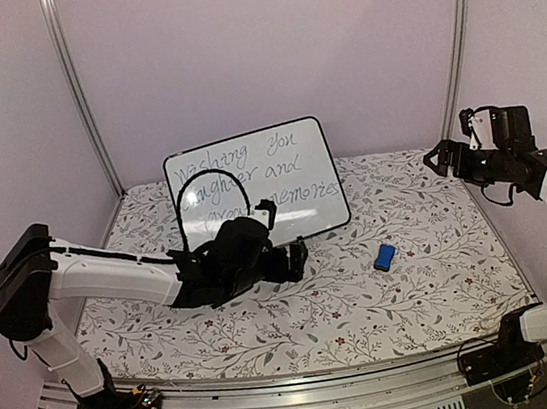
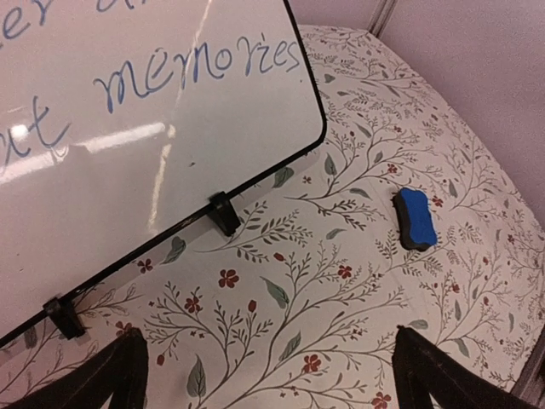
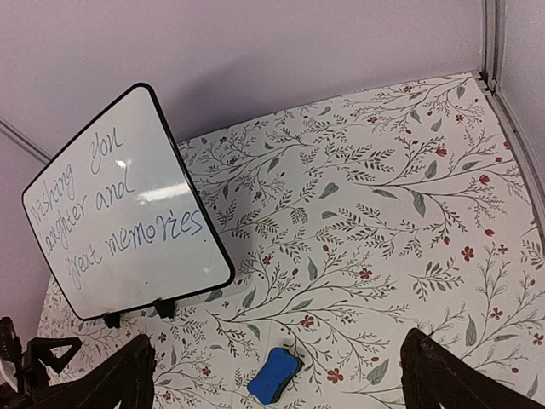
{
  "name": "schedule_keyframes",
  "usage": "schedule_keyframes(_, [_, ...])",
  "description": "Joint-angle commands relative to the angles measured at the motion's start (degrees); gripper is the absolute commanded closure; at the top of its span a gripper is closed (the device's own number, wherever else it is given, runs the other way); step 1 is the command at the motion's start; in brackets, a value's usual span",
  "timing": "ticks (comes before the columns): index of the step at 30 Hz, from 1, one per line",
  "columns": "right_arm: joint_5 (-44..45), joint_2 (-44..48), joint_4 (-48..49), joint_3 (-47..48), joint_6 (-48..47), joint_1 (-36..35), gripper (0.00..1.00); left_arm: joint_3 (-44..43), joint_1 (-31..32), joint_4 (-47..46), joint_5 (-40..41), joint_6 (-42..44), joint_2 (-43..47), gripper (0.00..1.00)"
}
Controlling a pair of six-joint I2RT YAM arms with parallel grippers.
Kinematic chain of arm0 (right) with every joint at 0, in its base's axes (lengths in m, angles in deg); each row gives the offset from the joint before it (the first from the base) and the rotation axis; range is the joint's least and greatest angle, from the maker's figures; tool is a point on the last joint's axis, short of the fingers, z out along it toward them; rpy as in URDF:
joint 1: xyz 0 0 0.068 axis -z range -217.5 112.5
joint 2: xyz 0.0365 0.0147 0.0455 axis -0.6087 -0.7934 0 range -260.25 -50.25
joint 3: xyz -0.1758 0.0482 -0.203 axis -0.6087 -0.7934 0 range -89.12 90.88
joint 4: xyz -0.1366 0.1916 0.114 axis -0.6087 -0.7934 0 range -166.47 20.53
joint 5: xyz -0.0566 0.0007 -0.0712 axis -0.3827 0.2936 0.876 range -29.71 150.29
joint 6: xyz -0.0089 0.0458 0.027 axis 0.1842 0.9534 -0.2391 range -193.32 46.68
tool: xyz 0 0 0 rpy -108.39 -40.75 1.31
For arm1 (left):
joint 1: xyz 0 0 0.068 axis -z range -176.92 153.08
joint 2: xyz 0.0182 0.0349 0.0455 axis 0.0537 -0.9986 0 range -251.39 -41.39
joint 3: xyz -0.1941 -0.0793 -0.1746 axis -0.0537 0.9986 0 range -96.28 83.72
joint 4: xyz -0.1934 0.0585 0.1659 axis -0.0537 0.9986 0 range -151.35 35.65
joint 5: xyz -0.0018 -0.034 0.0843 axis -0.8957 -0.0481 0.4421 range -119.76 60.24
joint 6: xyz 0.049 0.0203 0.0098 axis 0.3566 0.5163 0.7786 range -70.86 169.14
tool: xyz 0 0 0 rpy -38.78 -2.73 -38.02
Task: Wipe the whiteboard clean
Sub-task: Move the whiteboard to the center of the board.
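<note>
I see the whiteboard point(image 1: 285, 178) standing near the back, cursive writing across it. My left gripper point(image 1: 298, 259) sits just before its lower edge, with the blue eraser point(image 1: 384, 256) on the floral tablecloth point(image 1: 436, 289) further right.

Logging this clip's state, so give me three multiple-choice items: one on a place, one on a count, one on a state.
1. Where does the blue eraser lie?
A. Against the back wall
B. On the floral tablecloth, apart from the whiteboard
C. On the metal rail

2. How many lines of writing does the whiteboard bear?
A. Three
B. One
C. None

3. How does the left gripper stand?
A. Shut on the eraser
B. Shut on the board
C. Open, holding nothing

Answers: B, it lies alone on the cloth; A, three cursive lines show; C, its fingers spread over bare cloth.
</note>
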State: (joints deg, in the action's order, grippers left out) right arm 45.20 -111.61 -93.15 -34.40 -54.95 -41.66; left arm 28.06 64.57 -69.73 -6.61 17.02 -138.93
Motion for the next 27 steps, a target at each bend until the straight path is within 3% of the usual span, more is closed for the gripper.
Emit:
schedule_keyframes(1, [2.03,-1.49,-2.93,1.91,1.01,-1.45,0.01,1.75,0.59,-5.41,-5.13,3.37,3.39,0.0])
schedule_keyframes(15, [14.58,-8.19,-5.26,4.15,3.49,-11.55,0.01,3.45,-3.94,-3.87,-8.66,2.28,6.47,0.0])
schedule_keyframes(27, [21.2,-13.07,-7.08,5.04,6.71,-15.93,0.01,6.01,-6.66,-4.52,-8.97,2.72,9.59,0.0])
